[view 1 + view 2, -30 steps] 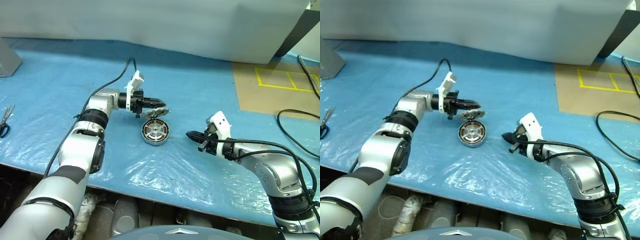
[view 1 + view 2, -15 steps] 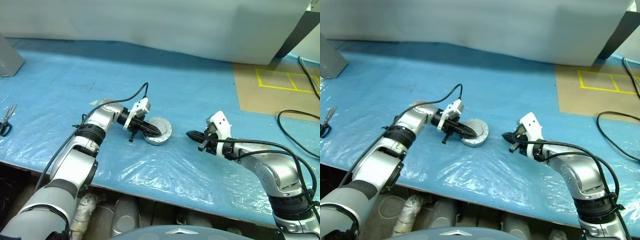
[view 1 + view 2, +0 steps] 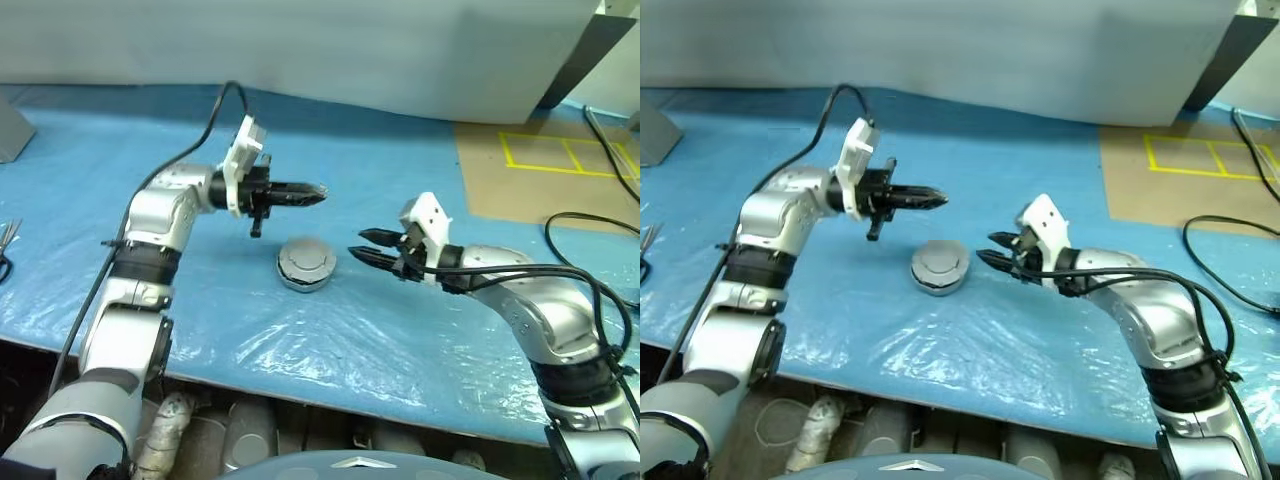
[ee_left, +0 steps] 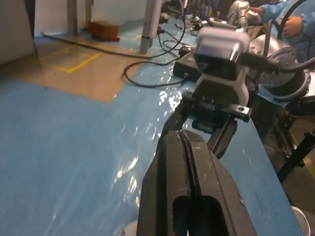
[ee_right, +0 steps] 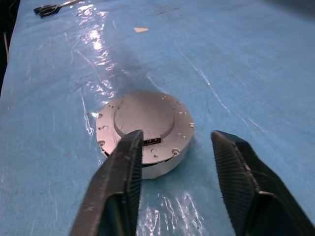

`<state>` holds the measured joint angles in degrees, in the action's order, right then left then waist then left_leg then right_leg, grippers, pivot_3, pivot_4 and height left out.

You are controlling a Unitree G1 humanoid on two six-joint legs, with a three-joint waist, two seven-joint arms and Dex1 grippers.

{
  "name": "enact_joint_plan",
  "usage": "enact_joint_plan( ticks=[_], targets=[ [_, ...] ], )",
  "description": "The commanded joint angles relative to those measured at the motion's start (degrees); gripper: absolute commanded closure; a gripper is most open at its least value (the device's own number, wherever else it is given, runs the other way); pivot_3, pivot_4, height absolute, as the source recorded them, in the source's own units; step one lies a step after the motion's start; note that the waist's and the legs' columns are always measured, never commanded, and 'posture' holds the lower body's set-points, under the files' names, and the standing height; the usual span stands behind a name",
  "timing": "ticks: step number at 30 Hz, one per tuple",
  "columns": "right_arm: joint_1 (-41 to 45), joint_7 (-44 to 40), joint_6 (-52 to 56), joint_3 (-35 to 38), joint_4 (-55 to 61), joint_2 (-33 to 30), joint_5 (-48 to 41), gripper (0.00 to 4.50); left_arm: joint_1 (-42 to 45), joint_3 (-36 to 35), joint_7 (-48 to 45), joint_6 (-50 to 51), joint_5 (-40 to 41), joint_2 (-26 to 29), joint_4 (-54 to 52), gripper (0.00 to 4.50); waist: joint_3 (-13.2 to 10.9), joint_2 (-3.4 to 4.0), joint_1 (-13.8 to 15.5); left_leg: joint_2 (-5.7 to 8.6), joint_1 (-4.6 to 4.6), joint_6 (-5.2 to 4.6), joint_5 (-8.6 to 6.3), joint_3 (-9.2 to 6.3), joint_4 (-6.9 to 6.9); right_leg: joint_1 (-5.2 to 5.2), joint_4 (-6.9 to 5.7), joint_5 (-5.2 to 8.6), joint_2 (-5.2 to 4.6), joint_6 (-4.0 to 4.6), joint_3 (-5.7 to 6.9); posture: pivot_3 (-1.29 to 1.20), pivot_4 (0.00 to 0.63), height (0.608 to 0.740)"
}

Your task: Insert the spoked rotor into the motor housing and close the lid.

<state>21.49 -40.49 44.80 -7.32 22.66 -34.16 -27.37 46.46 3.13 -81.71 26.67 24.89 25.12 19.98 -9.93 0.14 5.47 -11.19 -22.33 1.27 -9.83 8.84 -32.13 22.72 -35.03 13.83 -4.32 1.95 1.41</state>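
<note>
Right gripper (image 3: 364, 246) stood partly open, empty, fingers aimed at motor housing (image 3: 305, 264). Housing lay lid-up on blue sheet (image 3: 400, 140), just beside those fingertips. Left gripper (image 3: 315, 191) pressed closed, empty, held above and behind housing.

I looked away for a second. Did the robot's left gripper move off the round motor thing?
Yes. The left gripper, jaws shut, has lifted up and away from the motor housing, which now sits lidded on the blue sheet, with a clear gap between them.
</note>
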Motion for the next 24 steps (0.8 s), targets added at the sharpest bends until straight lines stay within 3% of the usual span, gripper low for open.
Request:
enact_joint_plan(
  ticks=[1,4,5,14,24],
  targets=[
    [3.34,-2.48,-6.32,-3.96,-5.13,1.92,3.93,1.22,-2.81,-0.38,2.8,-1.1,-1.16,2.3,-4.9,4.5,-0.01,-0.02,-0.05,-0.04,-0.09,0.0,0.0,0.0,-0.05,0.07,0.0,0.0,0.0,0.0,0.01,0.0,0.15,0.74],
    [5.25,-4.81,-9.77,-6.79,-8.41,3.27,6.23,0.16,-6.53,0.21,5.25,-4.84,-3.58,3.52,-8.13,4.5,-0.01,-0.01,-0.02,-0.18,-0.31,0.0,0.0,0.04,-0.2,0.26,-0.1,0.0,-0.03,0.0,0.0,0.0,0.15,0.74],
    [5.76,-5.47,-10.54,-7.37,-9.25,3.75,6.69,0.02,-7.68,0.35,5.22,-4.92,-3.56,4.23,-9.89,4.5,-0.01,-0.02,0.0,-0.18,-0.35,-0.01,0.0,0.09,-0.22,0.28,-0.11,0.0,-0.03,0.0,0.02,0.0,0.15,0.74],
    [11.1,-9.57,-13.12,-12.31,-17.02,8.57,10.39,0.02,-16.1,-1.33,6.87,-9.54,-3.6,8.34,-13.66,4.5,-0.01,-0.01,-0.21,-0.26,-0.32,-0.01,0.0,0.28,-0.38,0.37,-0.44,0.02,-0.01,0.04,0.0,0.0,0.15,0.74],
    [11.02,-9.96,-17.8,-15.56,-24.72,12.17,17.17,0.02,-16.87,-1.36,10.37,-9.33,-3.25,8.31,-12.43,4.5,-0.01,-0.02,-0.18,-0.29,-0.33,0.0,0.0,0.31,-0.63,0.38,-0.64,0.04,-0.02,0.07,-0.05,0.0,0.15,0.74]
  ],
)
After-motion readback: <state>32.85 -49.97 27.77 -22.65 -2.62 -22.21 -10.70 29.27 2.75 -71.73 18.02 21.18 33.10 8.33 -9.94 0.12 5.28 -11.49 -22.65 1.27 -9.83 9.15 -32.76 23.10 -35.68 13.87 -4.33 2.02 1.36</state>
